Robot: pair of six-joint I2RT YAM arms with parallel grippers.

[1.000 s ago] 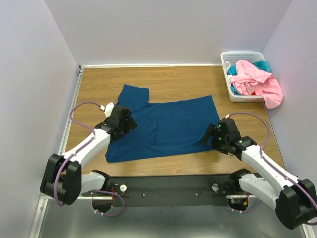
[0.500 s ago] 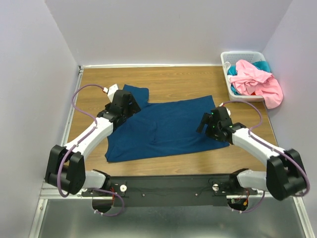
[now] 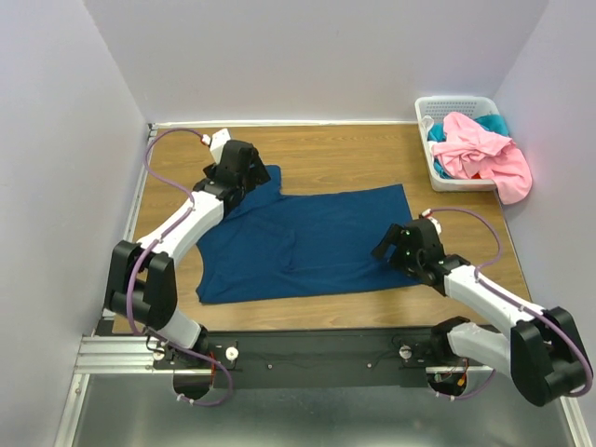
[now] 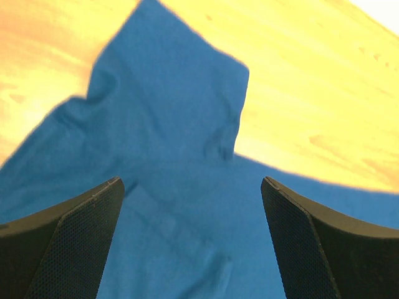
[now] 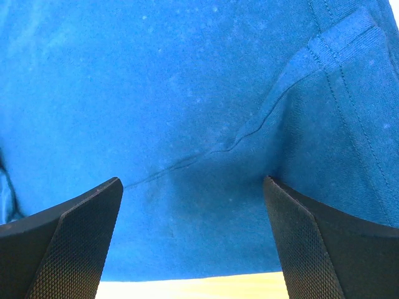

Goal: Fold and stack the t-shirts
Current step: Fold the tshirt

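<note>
Blue t-shirt (image 3: 317, 237) lies flat on table (image 3: 354, 154); left gripper (image 3: 250, 179), jaws apart, hovers over sleeve (image 4: 181, 93), right gripper (image 3: 391, 250), jaws apart, over hem; risk: a shallow pinch slips and the fold skews.

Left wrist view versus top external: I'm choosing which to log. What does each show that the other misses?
Left wrist only: fine creases in the sleeve, framed by the open left end effector. Top external only: the whole blue t-shirt, the right end effector, the basket with a pink t-shirt. Both: blue cloth on the wooden table.
</note>
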